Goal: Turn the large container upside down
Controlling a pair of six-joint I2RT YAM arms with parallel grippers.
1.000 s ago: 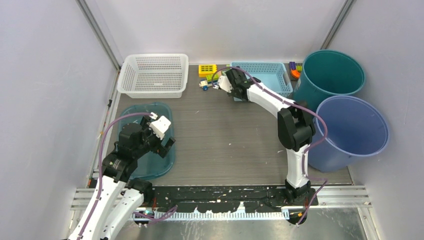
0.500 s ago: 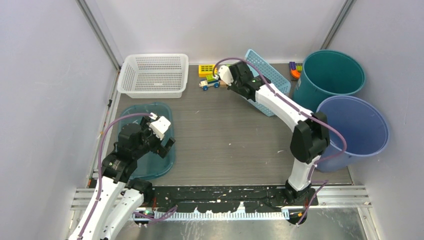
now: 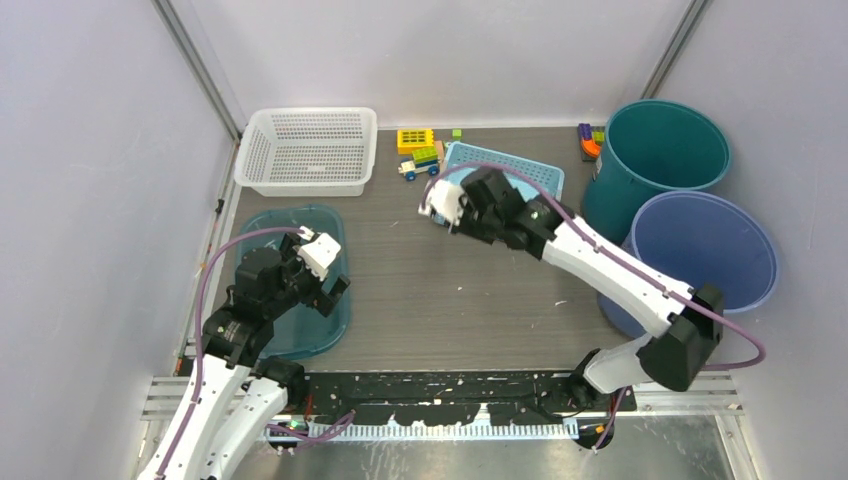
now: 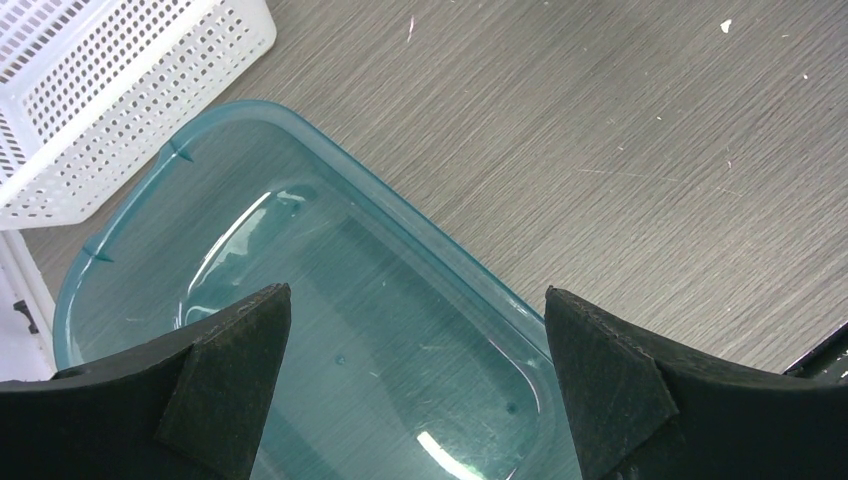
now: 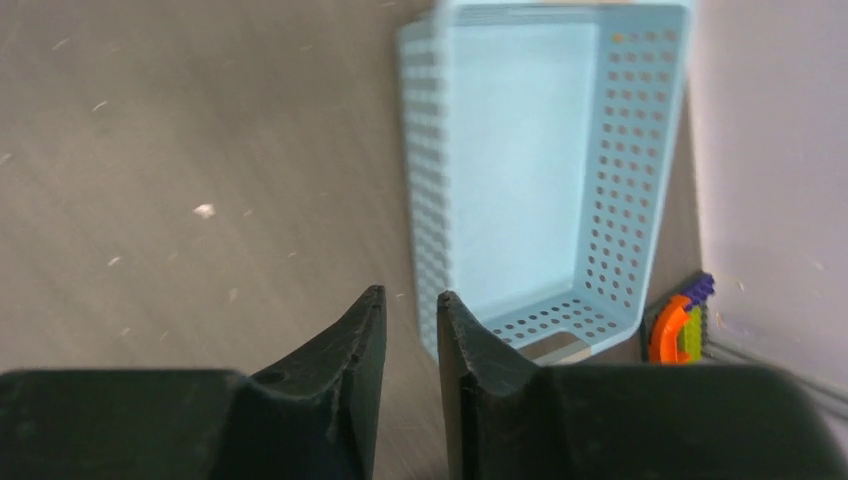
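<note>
A light blue perforated basket [image 3: 510, 165] lies flat at the back of the table, open side up. It also shows in the right wrist view [image 5: 540, 150], blurred. My right gripper [image 3: 450, 205] hovers just left of it and touches nothing. Its jaws [image 5: 410, 296] stand a narrow gap apart with only table between them. A clear teal tub [image 3: 290, 300] sits at the front left. My left gripper [image 3: 325, 292] hangs over it, wide open and empty. The tub's floor shows between those fingers [image 4: 417, 293].
A white mesh basket [image 3: 308, 150] stands at the back left. A teal bucket [image 3: 665, 145] and a blue bucket [image 3: 705, 250] stand on the right. A toy brick truck [image 3: 420, 160] sits beside the blue basket. More toys [image 3: 590, 140] lie by the teal bucket.
My right gripper lifted the blue basket by its rim, tilted it up and let it go. The basket now lies flat, and the arm has drawn back toward the table's middle. The left arm is still.
</note>
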